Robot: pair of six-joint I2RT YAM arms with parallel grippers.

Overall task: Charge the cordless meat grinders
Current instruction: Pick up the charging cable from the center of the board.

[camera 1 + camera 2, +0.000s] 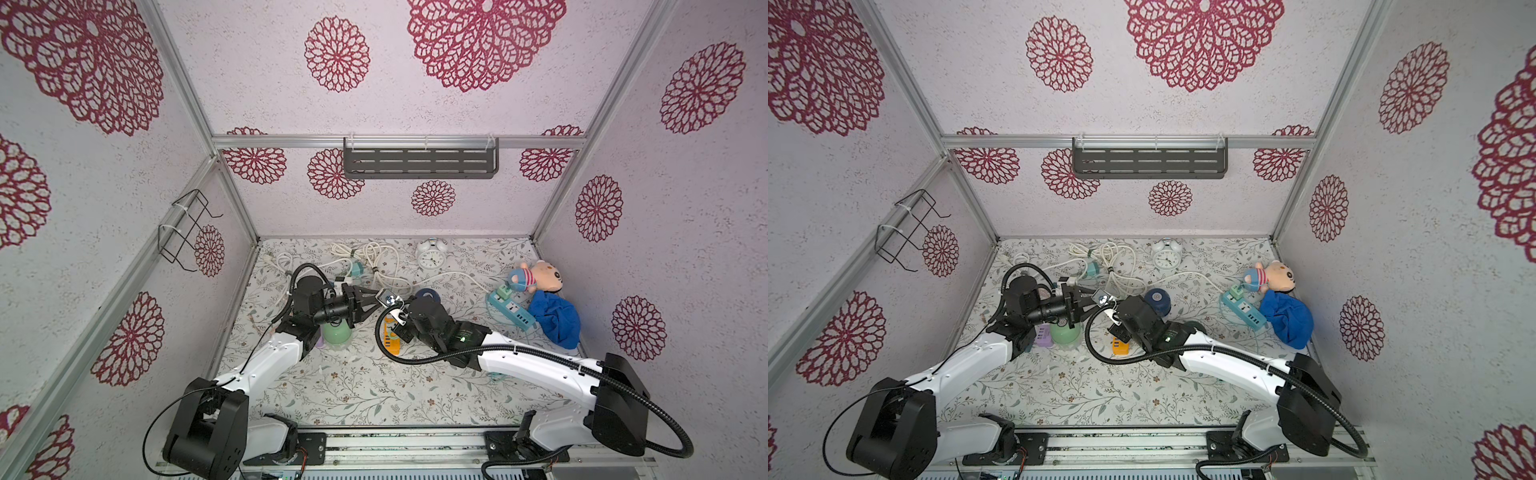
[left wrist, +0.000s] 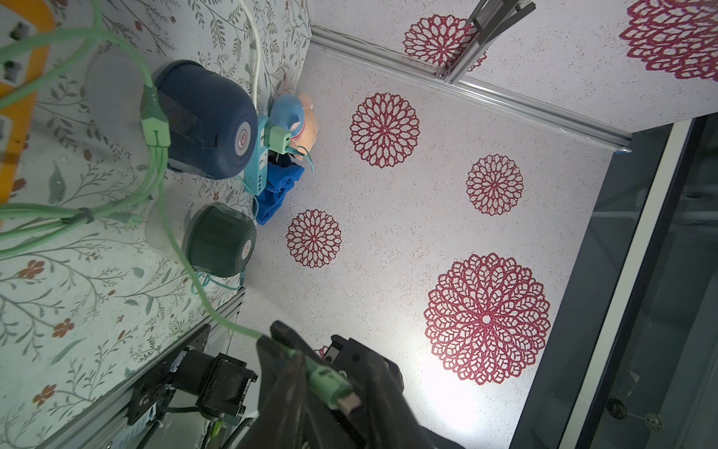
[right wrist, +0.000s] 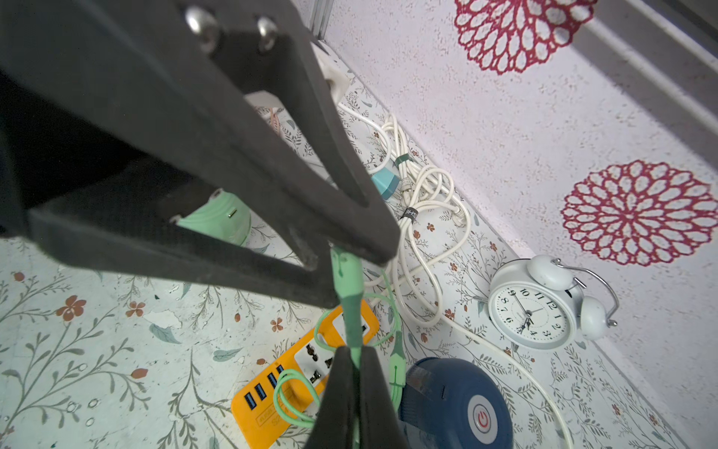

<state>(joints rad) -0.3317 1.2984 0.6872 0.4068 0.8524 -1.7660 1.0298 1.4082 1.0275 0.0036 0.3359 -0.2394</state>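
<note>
My left gripper [image 2: 311,361] is closing on the plug [image 2: 330,385] of a mint-green charging cable, held above the table. My right gripper [image 3: 355,353] is shut on the same cable [image 3: 349,311] a short way below that plug. In both top views the two grippers meet over the middle of the table, left [image 1: 376,302] and right [image 1: 395,316]. The mint green grinder [image 1: 337,332] stands under my left arm. Beside my right wrist stands the navy blue grinder [image 1: 428,296]. The dark green grinder [image 2: 219,241] stands nearer the front, upright.
An orange power strip [image 1: 392,338] lies under the grippers, a purple one [image 1: 1042,336] by the mint grinder, a blue one [image 1: 509,309] at the right with a green adapter [image 1: 504,291]. White cords [image 1: 374,266], a white alarm clock [image 1: 431,256], a plush toy [image 1: 536,277] and a blue cloth [image 1: 555,318] lie along the back and right.
</note>
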